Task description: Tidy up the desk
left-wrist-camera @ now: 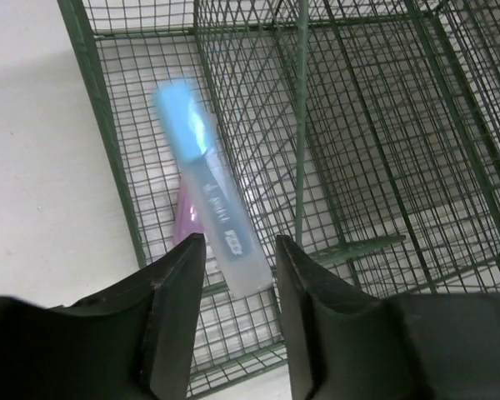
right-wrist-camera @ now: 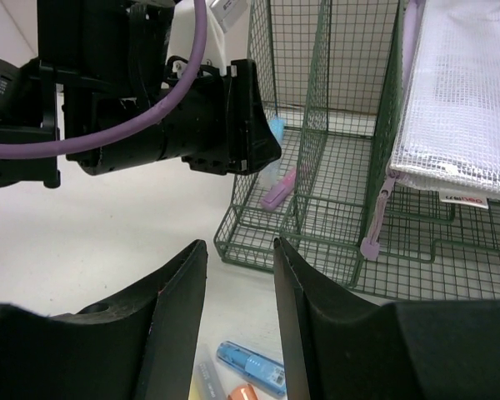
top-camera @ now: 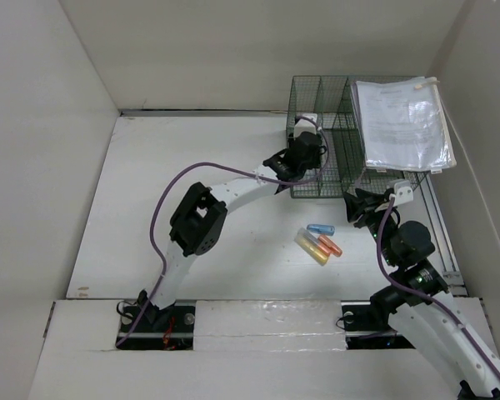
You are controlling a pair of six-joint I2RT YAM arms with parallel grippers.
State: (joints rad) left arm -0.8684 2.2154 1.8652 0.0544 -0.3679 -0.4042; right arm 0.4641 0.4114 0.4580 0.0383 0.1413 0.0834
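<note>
The white desk [top-camera: 192,158] holds a dark green wire rack [top-camera: 333,100] at the back right. My left gripper [top-camera: 307,158] is open over the rack's front left compartment [left-wrist-camera: 150,150]. Just past its tips [left-wrist-camera: 239,254] a light blue highlighter [left-wrist-camera: 204,192] stands tilted and blurred on a purple marker [left-wrist-camera: 186,218]. The jaws stand a little apart from it. My right gripper [top-camera: 356,208] is open and empty above the desk [right-wrist-camera: 108,242]. Below it lie a blue marker [top-camera: 321,228], an orange marker [top-camera: 330,245] and a yellow marker [top-camera: 311,247].
A clear mesh pouch with papers [top-camera: 404,125] leans in the rack's right section, with a purple zipper pull [right-wrist-camera: 371,242] hanging down. White walls bound the desk. The left arm [right-wrist-camera: 150,117] stretches across in front of the rack [right-wrist-camera: 258,242].
</note>
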